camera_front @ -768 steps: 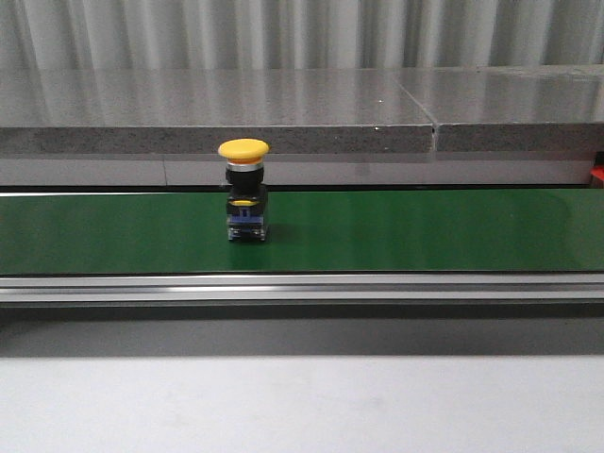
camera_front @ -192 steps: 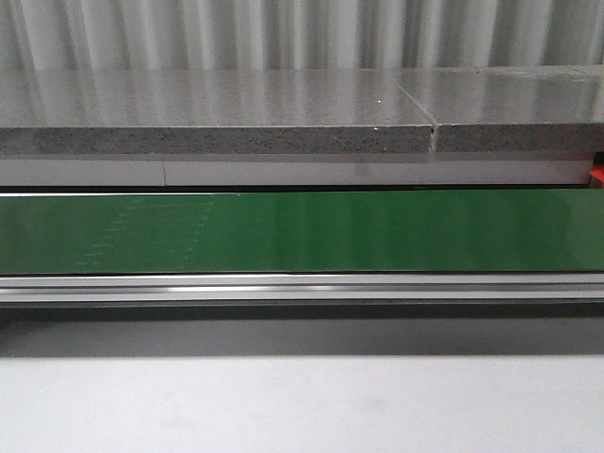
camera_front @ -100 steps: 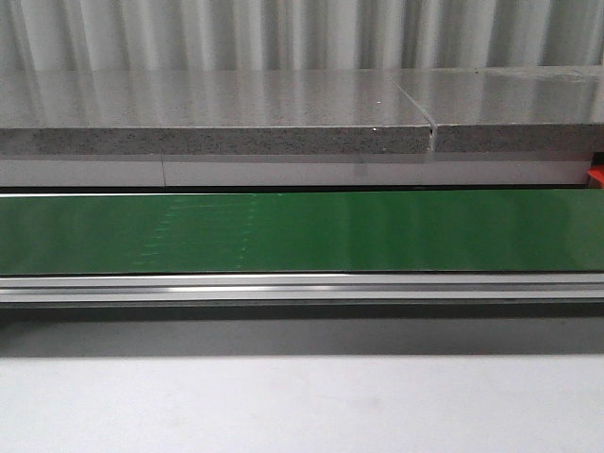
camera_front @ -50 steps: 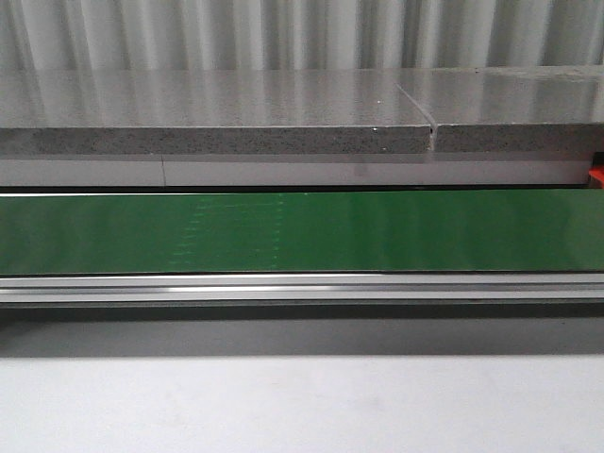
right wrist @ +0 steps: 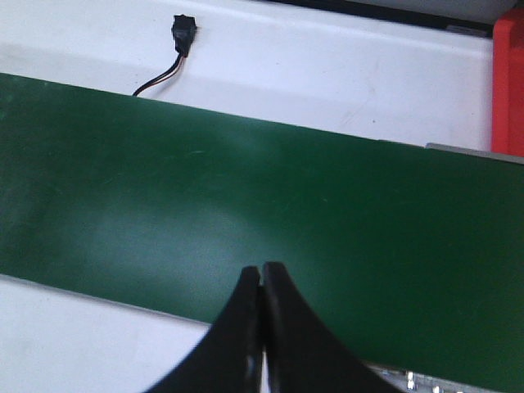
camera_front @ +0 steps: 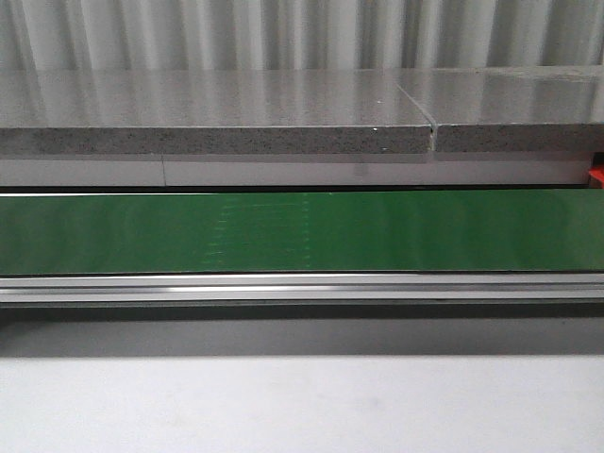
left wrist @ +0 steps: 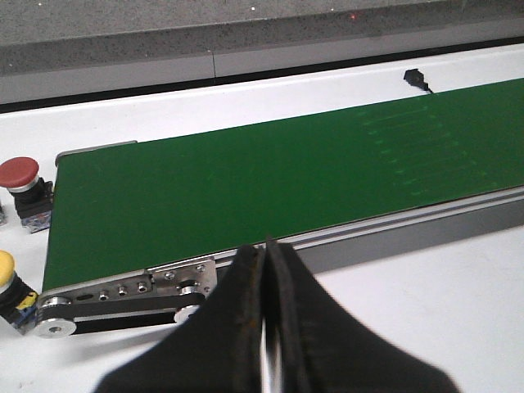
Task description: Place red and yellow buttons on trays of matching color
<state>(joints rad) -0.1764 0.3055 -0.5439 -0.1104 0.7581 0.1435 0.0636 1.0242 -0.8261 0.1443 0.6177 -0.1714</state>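
The yellow button has gone from the green belt (camera_front: 302, 231).

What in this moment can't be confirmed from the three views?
- Red tray: right wrist view's edge cuts it; contents unseen.
- Yellow tray: in no view.
- Yellow button: left wrist view's edge crops it.
- Both arms: absent from the front view.

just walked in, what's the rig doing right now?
Nothing is being handled. The green conveyor belt carries no button in any view. Both grippers, left and right, hover over the belt's near edge with fingers shut and empty. In the left wrist view, a red button and a yellow button stand on the white table just off the belt's end. A red tray edge shows beyond the belt.
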